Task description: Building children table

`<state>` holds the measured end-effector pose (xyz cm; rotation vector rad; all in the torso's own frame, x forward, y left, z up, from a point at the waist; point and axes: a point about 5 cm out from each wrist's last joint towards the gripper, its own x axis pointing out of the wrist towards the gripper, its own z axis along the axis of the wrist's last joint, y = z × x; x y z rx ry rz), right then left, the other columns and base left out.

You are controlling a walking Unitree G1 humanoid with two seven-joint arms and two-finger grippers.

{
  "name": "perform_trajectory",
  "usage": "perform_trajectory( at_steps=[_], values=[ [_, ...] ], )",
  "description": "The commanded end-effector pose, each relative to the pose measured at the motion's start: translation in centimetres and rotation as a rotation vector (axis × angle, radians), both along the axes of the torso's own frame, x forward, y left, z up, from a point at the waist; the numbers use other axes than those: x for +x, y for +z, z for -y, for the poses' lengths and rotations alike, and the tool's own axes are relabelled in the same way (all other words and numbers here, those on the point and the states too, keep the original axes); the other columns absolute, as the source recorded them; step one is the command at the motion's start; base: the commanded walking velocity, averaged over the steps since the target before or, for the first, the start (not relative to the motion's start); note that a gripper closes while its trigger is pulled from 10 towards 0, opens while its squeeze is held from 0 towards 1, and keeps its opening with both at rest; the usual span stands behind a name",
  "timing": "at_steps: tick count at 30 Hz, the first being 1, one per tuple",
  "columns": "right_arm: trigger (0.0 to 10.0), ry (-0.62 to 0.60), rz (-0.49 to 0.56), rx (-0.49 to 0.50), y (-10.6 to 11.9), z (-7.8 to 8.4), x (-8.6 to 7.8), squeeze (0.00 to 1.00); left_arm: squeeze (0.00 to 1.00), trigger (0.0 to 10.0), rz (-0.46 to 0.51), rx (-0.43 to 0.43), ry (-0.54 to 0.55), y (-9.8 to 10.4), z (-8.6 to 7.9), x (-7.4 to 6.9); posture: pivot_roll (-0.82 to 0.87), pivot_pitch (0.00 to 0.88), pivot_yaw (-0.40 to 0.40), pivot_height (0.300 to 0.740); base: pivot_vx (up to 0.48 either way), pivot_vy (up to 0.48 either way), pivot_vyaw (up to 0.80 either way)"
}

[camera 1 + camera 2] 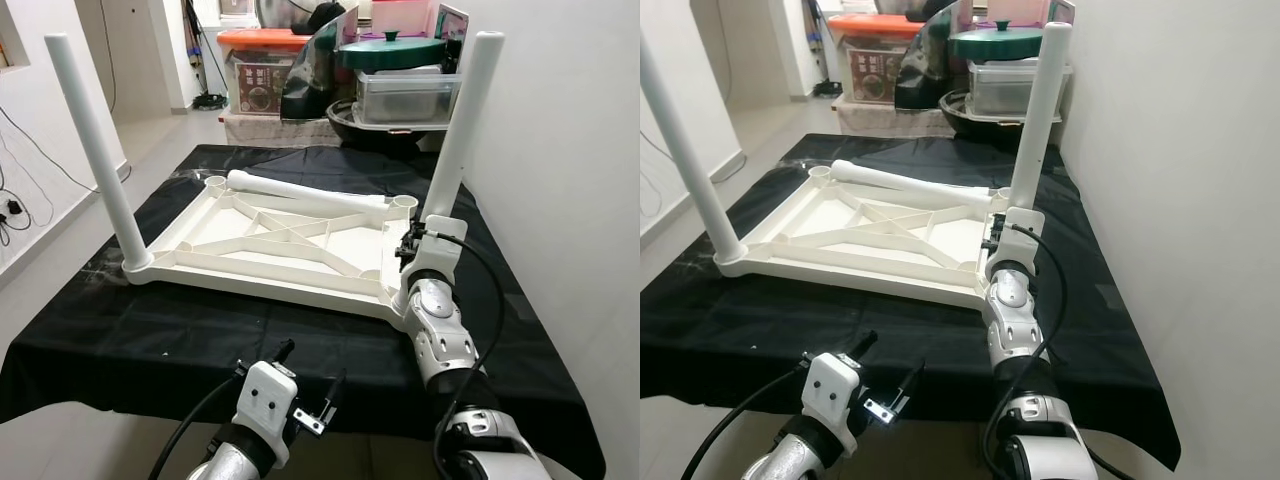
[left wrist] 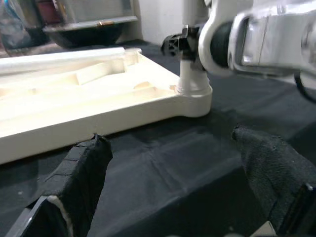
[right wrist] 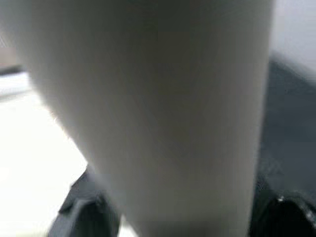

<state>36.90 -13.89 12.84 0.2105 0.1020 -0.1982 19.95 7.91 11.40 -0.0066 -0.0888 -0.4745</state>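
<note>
Tabletop (image 1: 280, 245) lies inverted as the right gripper (image 1: 418, 245) clasps the 4 o'clock leg (image 1: 462, 125), best kept plumb while seating; left gripper (image 1: 308, 385) gapes idle.

A black cloth (image 1: 250, 330) is spread over the worktop. Behind it, an orange-lidded storage box (image 1: 258, 68), a green pot lid (image 1: 390, 50) and a clear container (image 1: 405, 95) are stacked.

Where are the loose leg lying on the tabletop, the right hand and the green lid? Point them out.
loose leg (image 1: 300, 192): left eye view, mid-shaft.
right hand (image 1: 428, 238): left eye view, at upright leg's base.
green lid (image 1: 390, 50): left eye view, dome.
</note>
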Motion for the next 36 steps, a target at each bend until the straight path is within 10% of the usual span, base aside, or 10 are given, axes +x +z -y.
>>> perform_trajectory(
  at_steps=[1,2,3,5,19,28,29,30,31,36],
  values=[
    [10.0,0.064,0.058,0.019,0.6,-0.8,0.3,0.94,0.00,10.0,-0.020,0.009,-0.002,-0.4,0.0,0.0,0.00,0.000,0.001,0.740,0.000,0.000,0.00],
    [10.0,0.064,0.058,0.019,0.6,-0.8,0.3,0.94,0.00,10.0,-0.020,0.009,-0.002,-0.4,0.0,0.0,0.00,0.000,0.001,0.740,0.000,0.000,0.00],
    [10.0,0.148,0.136,0.043,1.4,-1.3,0.7,0.00,0.00,10.0,-0.021,0.009,-0.003,-0.4,0.0,0.0,0.00,0.000,0.001,0.740,0.000,0.000,0.00],
    [10.0,0.710,0.244,0.177,3.1,-2.9,0.8,0.00,0.00,10.0,-0.023,0.008,-0.003,-0.4,0.0,0.0,0.00,0.000,0.001,0.740,0.000,0.000,0.00],
    [10.0,1.482,0.168,0.143,4.0,-2.9,-2.8,0.00,0.00,10.0,-0.022,0.009,-0.004,-0.4,0.0,0.1,0.00,0.000,0.000,0.740,0.000,0.000,0.00],
    [10.0,1.718,0.117,0.065,3.1,-3.8,-3.4,0.00,0.00,10.0,-0.022,0.010,-0.004,-0.5,0.0,0.1,0.01,0.000,-0.001,0.740,0.000,0.000,0.00],
    [2.9,1.703,0.108,0.032,2.9,-4.1,-3.4,0.00,0.00,10.0,-0.021,0.010,-0.005,-0.5,0.0,0.1,0.01,0.000,-0.001,0.740,0.000,0.000,0.00],
    [2.9,1.703,0.108,0.032,2.9,-4.1,-3.4,0.00,0.00,10.0,-0.021,0.010,-0.005,-0.5,0.0,0.1,0.01,0.000,-0.001,0.740,0.000,0.000,0.00],
    [0.0,1.656,0.113,0.007,2.8,-4.4,-3.1,0.00,0.00,10.0,-0.022,0.010,-0.004,-0.5,0.0,0.1,0.01,0.000,-0.004,0.740,0.000,0.000,0.00],
    [0.0,1.477,0.145,-0.045,2.6,-4.6,-2.2,0.00,0.00,10.0,-0.023,0.011,-0.005,-0.5,0.0,0.0,0.01,0.000,-0.003,0.740,0.000,0.000,0.00]
  ],
)
